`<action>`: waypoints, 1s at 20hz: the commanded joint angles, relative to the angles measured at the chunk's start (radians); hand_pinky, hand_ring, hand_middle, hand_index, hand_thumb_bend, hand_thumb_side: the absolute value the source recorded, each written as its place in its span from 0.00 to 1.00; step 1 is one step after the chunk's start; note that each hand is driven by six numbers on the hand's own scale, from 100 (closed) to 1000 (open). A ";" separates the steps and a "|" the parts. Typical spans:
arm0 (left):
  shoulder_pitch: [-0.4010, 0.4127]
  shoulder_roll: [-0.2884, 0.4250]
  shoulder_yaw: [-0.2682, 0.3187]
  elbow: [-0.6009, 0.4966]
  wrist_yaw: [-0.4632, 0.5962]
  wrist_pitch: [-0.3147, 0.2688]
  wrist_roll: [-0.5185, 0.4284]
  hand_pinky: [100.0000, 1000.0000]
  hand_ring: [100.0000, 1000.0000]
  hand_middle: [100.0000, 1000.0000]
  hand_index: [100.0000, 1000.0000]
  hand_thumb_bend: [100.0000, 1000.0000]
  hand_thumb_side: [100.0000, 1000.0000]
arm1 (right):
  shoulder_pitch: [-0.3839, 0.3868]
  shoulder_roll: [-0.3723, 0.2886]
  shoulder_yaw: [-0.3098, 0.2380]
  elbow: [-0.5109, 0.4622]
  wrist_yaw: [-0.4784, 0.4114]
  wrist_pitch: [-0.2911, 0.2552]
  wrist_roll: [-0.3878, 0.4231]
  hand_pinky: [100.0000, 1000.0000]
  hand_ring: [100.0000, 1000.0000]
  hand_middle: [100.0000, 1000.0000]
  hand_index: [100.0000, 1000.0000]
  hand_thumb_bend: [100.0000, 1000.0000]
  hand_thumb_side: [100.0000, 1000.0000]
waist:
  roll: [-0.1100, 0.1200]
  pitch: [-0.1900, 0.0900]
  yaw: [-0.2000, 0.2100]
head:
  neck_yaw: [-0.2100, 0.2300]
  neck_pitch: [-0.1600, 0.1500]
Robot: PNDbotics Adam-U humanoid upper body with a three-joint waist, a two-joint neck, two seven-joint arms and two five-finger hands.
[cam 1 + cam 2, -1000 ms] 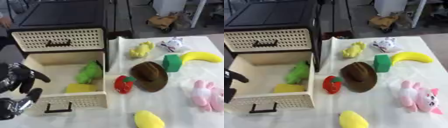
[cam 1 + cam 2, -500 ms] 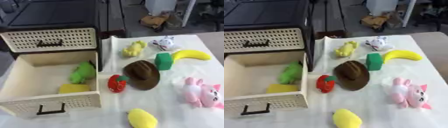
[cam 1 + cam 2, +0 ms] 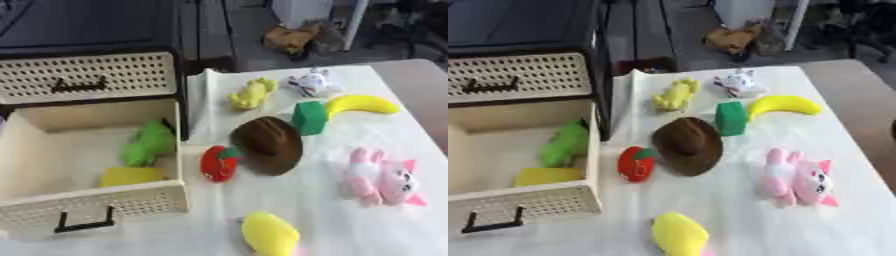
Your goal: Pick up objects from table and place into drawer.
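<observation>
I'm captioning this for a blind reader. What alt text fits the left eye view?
An open cream drawer holds a green toy and a yellow block. On the white table beside it lie a brown hat, red toy, banana, green block and pink plush. No robot hand shows.

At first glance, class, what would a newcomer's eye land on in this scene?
Probably the open cream drawer at the left, already holding a green toy and a flat yellow piece. Next, the bright toys on the white table to its right: a brown hat in the middle, a pink plush and a banana.
</observation>
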 commanded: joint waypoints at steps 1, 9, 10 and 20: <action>0.006 -0.014 0.039 -0.013 0.041 -0.017 0.044 0.53 0.73 0.65 0.97 0.00 1.00 | 0.011 -0.083 -0.004 -0.016 0.051 0.008 0.121 0.81 0.97 0.72 0.93 0.75 1.00 | -0.002 -0.023 -0.001 | 0.021 0.030; 0.045 -0.068 0.071 -0.013 0.069 -0.028 0.076 0.53 0.73 0.65 0.96 0.00 1.00 | 0.042 -0.188 0.003 -0.016 0.152 0.069 0.416 0.86 1.00 0.80 0.97 0.91 0.93 | 0.001 -0.033 0.003 | 0.044 0.055; 0.049 -0.072 0.074 -0.013 0.068 -0.026 0.078 0.53 0.73 0.65 0.96 0.00 1.00 | 0.043 -0.197 0.005 -0.016 0.159 0.084 0.437 0.86 1.00 0.82 0.98 0.92 0.91 | 0.001 -0.033 0.004 | 0.043 0.056; 0.060 -0.082 0.074 -0.013 0.057 -0.011 0.070 0.52 0.73 0.64 0.93 0.00 1.00 | 0.058 -0.238 0.036 -0.016 0.231 0.200 0.626 0.88 1.00 0.85 1.00 0.93 0.74 | -0.001 -0.028 0.002 | 0.023 0.044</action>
